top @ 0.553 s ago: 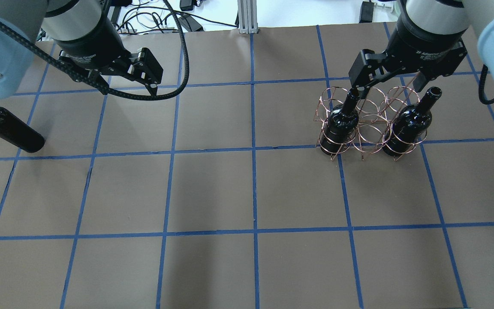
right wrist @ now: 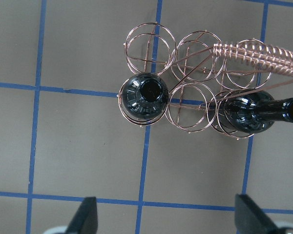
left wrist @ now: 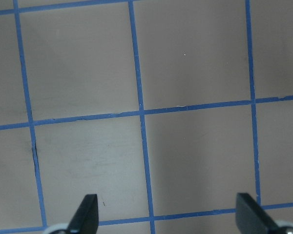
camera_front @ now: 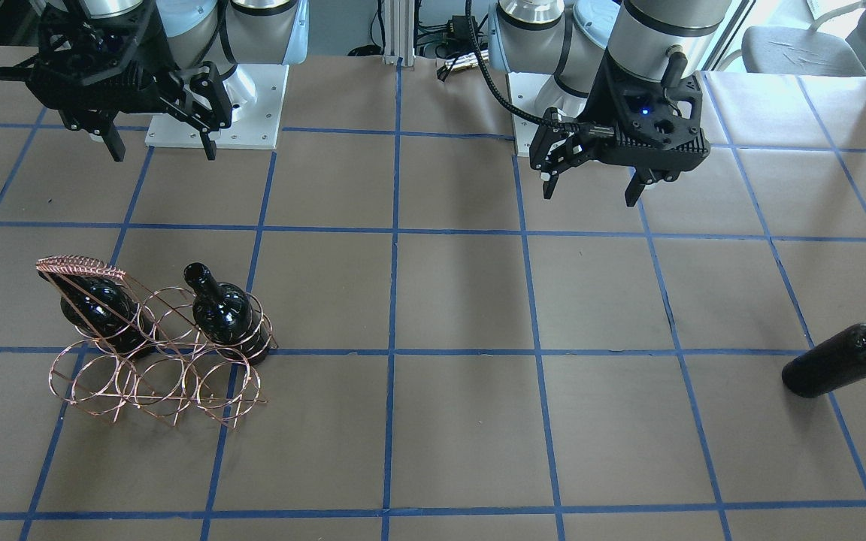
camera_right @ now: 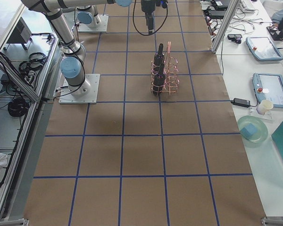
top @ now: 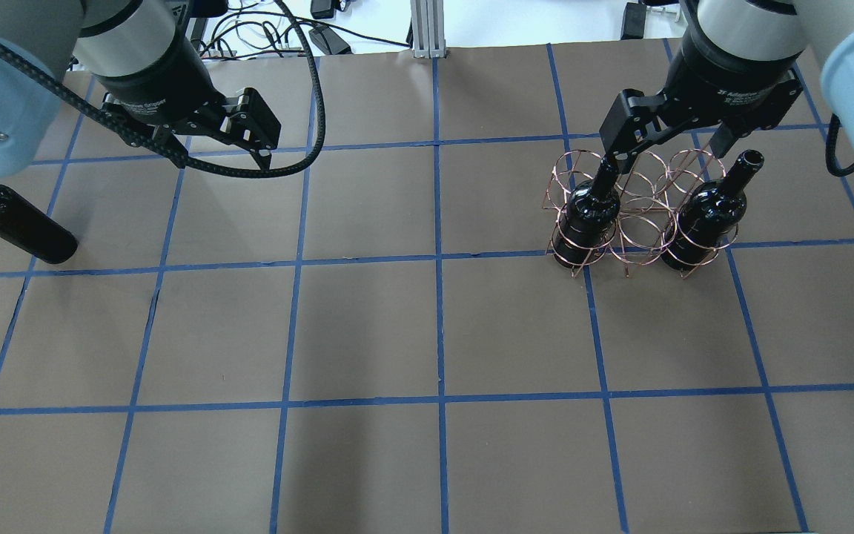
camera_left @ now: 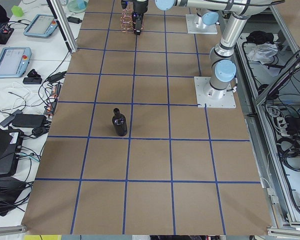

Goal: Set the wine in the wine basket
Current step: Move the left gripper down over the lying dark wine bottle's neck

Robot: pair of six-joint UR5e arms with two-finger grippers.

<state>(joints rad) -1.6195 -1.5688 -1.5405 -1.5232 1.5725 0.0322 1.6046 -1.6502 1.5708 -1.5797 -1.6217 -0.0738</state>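
Note:
One wine bottle point(top: 15, 222) stands alone on the table at the far left, also seen in the front view point(camera_front: 839, 364) and the left view point(camera_left: 120, 123). The copper wire wine basket point(top: 642, 222) stands at the right, also in the front view point(camera_front: 155, 368). It holds two alike bottles point(top: 590, 215) point(top: 705, 219) in the end cells of one row. My right gripper point(top: 668, 148) hangs open and empty above the basket; its wrist view looks down on the basket point(right wrist: 195, 48). My left gripper point(top: 223, 148) is open and empty, to the right of the lone bottle.
Brown paper with a blue tape grid covers the table point(top: 434, 334). A metal post point(top: 427, 30) and cables lie at its far edge. The left wrist view shows only bare paper point(left wrist: 185, 73) below the left gripper's fingertips point(left wrist: 85, 217).
Both grippers have stayed in place in the overhead view. The bottles and the basket have not moved.

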